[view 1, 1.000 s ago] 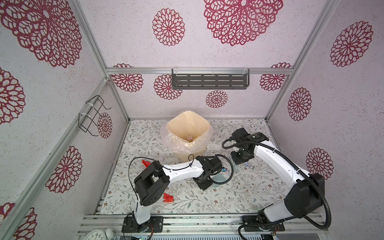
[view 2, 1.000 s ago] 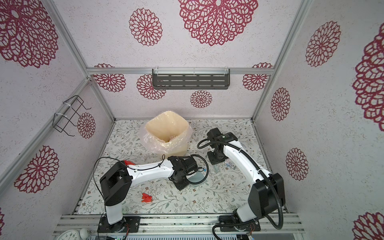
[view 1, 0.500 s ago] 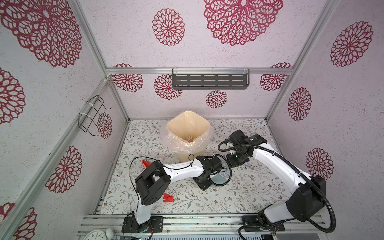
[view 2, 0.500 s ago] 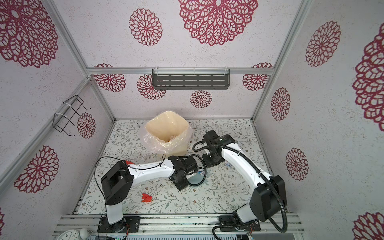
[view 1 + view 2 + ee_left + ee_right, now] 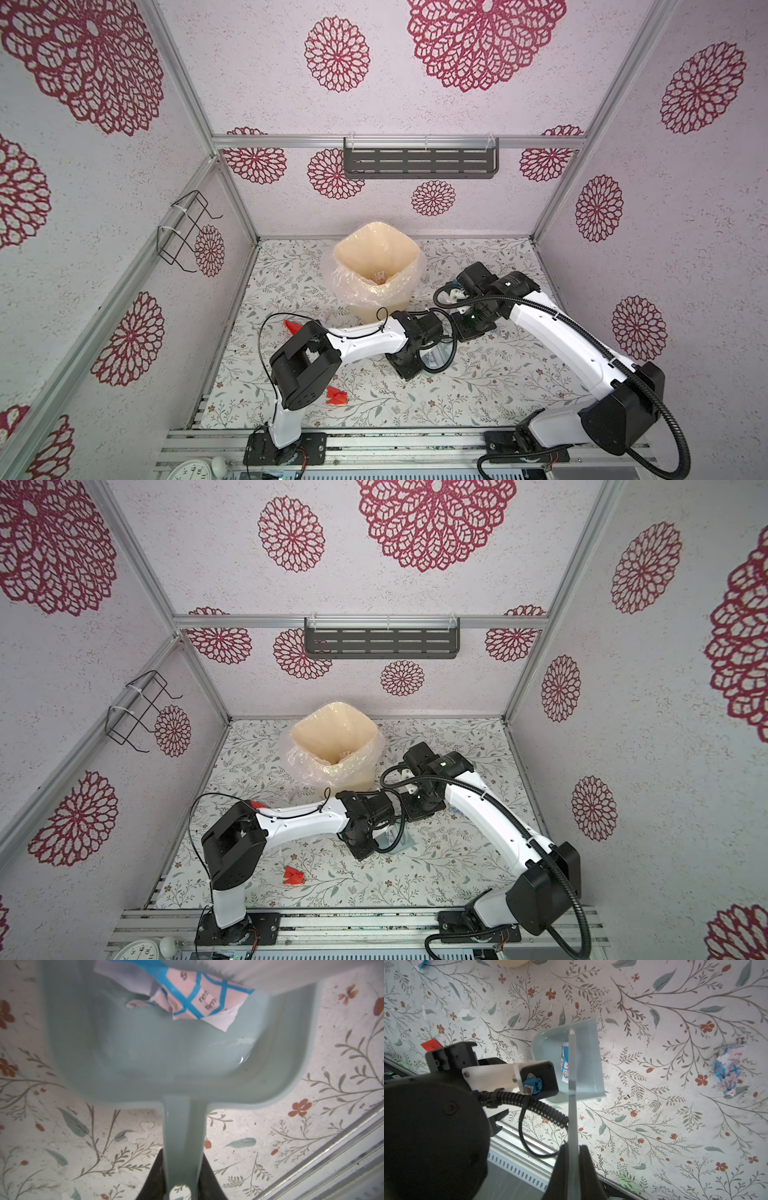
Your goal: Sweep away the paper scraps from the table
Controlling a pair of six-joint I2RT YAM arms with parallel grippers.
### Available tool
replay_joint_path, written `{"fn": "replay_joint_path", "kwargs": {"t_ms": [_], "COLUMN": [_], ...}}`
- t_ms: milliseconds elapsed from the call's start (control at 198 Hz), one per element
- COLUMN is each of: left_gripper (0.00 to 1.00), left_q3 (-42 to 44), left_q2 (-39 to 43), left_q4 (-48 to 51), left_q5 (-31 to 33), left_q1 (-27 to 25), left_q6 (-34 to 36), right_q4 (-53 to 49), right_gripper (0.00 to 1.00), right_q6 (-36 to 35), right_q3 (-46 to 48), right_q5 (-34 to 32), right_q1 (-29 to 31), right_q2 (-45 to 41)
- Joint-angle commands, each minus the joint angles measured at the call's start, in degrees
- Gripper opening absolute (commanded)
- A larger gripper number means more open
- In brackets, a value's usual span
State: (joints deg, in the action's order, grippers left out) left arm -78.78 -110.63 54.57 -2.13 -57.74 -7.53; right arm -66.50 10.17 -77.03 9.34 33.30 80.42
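Scraps (image 5: 197,1001) are only partly gathered. One white piece with blue grid print lies inside the dustpan (image 5: 166,1053), close to its open mouth. The pale head of the brush (image 5: 572,1084) is blurred just over that piece. The dustpan sits flat on the table (image 5: 654,1126) in front of the bin (image 5: 376,270), between the bin and the front rail.

The left gripper (image 5: 182,1176) is clamped on the dustpan's handle. The right gripper (image 5: 573,1159) is closed tight on the brush's thin handle, so both tools are in hand. Small bits show at the bottom of the bin, too small to make out. I take them for scraps already tipped in.

Much is left on the table:
- A crumpled scrap (image 5: 728,1070), white with blue marks, lies in front of the bin and to its right, past the dustpan's mouth and apart from it.
- A red scrap (image 5: 336,397) lies far from the bin, near the front edge.
- A second red one (image 5: 293,326) lies to the bin's front left, half hidden by the left arm.
- In the right wrist view, another small white-and-blue bit (image 5: 420,963) shows near the bin's foot.

By my reckoning the job is under halfway. The piece in the pan wants pushing deeper and then tipping into the bin. After that at least four scraps need collecting. The two red ones look hardest, since they lie on the bin's left, under and behind the arm that holds the pan.
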Motion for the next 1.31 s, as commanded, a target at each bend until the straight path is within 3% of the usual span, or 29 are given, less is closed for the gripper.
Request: {"fn": "replay_joint_path", "kwargs": {"t_ms": [0, 486, 738, 1310], "left_gripper": [0.00, 0.00, 0.00, 0.00], "left_q3": [0.6, 4.1, 3.1, -16.2], "left_q2": [0.2, 7.4, 14.3, 24.2], "left_q4": [-1.8, -5.1, -1.0, 19.6], "left_q5": [-0.2, 1.3, 3.1, 9.7], "left_q1": [0.5, 0.3, -0.6, -3.9], "left_q6": [0.0, -1.4, -3.1, -8.7], "right_q4": [-2.3, -3.2, -1.6, 1.0], "right_gripper": [0.00, 0.00, 0.00, 0.00], "right_q6": [0.5, -0.8, -0.7, -1.0], "right_q3": [-2.4, -2.6, 0.0, 2.6], "right_q5": [-0.6, -1.7, -1.2, 0.3], "right_q1": [-1.0, -10.9, -13.6, -15.5], "right_q2": [-2.3, -6.2, -8.4, -9.1]}}
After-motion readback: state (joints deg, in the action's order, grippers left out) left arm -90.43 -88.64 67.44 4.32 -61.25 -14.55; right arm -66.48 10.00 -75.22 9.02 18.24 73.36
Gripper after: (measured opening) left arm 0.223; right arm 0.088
